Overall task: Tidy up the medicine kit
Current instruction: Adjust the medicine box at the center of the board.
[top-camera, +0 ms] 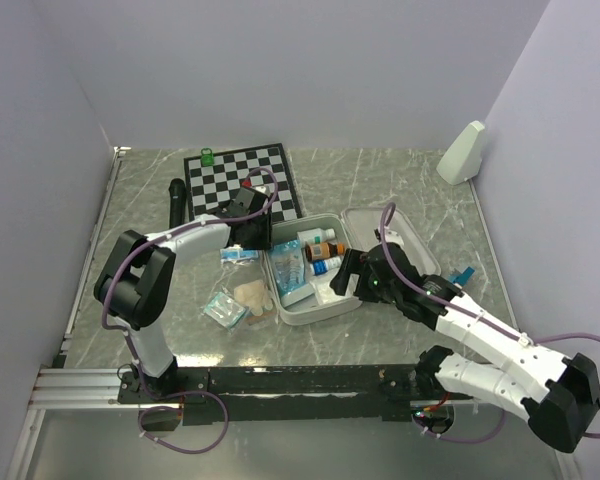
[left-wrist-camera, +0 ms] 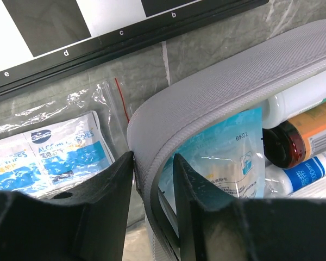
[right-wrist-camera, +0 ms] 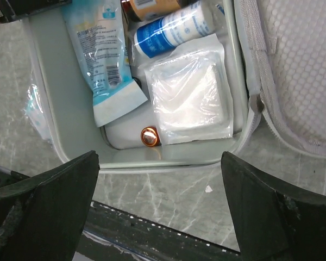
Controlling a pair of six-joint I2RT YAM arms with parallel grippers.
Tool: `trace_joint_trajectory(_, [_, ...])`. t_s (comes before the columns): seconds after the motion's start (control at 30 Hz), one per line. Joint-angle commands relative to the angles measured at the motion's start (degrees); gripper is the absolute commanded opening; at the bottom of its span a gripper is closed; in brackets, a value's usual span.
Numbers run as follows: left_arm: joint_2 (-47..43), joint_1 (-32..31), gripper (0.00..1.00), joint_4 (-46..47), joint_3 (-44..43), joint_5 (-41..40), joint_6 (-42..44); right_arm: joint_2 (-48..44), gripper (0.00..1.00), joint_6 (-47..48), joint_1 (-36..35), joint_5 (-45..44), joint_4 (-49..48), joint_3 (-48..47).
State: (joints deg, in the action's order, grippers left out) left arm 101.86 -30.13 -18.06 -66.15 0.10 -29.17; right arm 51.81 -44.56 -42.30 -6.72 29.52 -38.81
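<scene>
Our right gripper (right-wrist-camera: 158, 163) hangs with its jaws spread wide and nothing between them, over the near rim of the medicine kit (top-camera: 315, 317). The kit lies open in the middle of the table (top-camera: 420, 185), its lid (right-wrist-camera: 299, 70) folded out flat to the right.

Below that gripper we see a gauze pad (right-wrist-camera: 187, 98) in clear wrap. A small copper-coloured round thing (right-wrist-camera: 149, 136) sits just beside its near corner. Behind these lie a blue-printed pouch (right-wrist-camera: 106, 60) and a white bottle with a blue label (right-wrist-camera: 174, 30), and further back an amber bottle (left-wrist-camera: 304, 136).

Loose on the table to the near left of the kit lie a teal packet (top-camera: 225, 310) and a tan glove (top-camera: 252, 295).

Further on, our left gripper (left-wrist-camera: 153, 160) is clamped on the kit's far-left corner wall, one finger outside and one inside. A bag of alcohol wipes (left-wrist-camera: 49, 157) lies just beside the outer finger (left-wrist-camera: 98, 212) and the wall.

Beyond that is the chessboard (top-camera: 242, 180), which our left arm partly covers in the top view. A green piece (top-camera: 207, 156) stands at its far-left corner and a black cylinder (top-camera: 177, 200) lies along its left edge. A white object (top-camera: 462, 152) stands by the far right wall.
</scene>
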Motion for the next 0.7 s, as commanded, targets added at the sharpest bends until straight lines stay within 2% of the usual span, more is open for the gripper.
trace_joint_trajectory(0.0, [-0.3,-0.1,0.39,2.0,-1.5,0.6,1.1,0.1,1.0,1.8,1.2,1.1,-1.4,2.1])
trace_joint_trajectory(0.2, [-0.4,-0.1,0.39,0.1,-2.5,0.1,2.8,-5.0,1.0,0.0,7.8,5.8,-4.5,8.0])
trace_joint_trajectory(0.5, [1.8,0.1,0.38,-1.7,-3.6,-3.0,5.0,-7.9,1.0,-3.8,11.0,6.2,-4.3,10.0])
trace_joint_trajectory(0.6, [1.8,0.2,0.38,-0.9,-3.1,-2.9,5.5,-9.7,1.0,-5.4,15.0,6.3,-7.9,13.5])
trace_joint_trajectory(0.67, [2.0,0.1,0.38,-0.3,-2.6,-2.6,5.5,-9.9,1.0,-6.2,18.3,9.8,-11.0,15.1])
